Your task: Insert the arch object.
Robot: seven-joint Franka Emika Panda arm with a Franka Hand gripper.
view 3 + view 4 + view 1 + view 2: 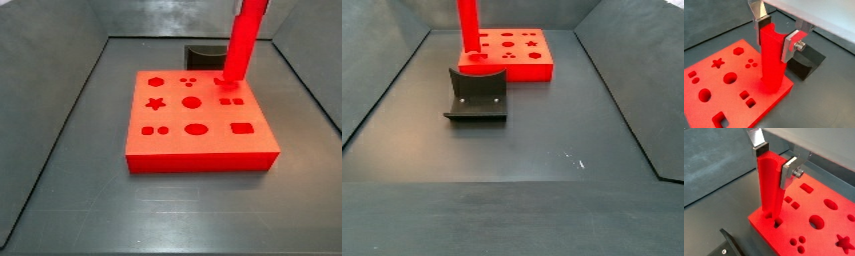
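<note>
A tall red post (771,60) with a curved groove in its top end is held upright just above a corner hole of the flat red board (724,102). My gripper (776,37) is shut on the post's top, one silver finger on each side; both wrist views show this (774,163). In both side views the post (242,40) (469,28) runs out of frame and the gripper's fingertips just show in one. The arch object, a small dark block, shows in every view. The board's holes (191,102) are empty.
The dark fixture (476,95) (207,52) stands on the floor close beside the board (529,68); it also shows next to the post (807,62) and behind the board. Grey walls (67,110) slope up round the floor.
</note>
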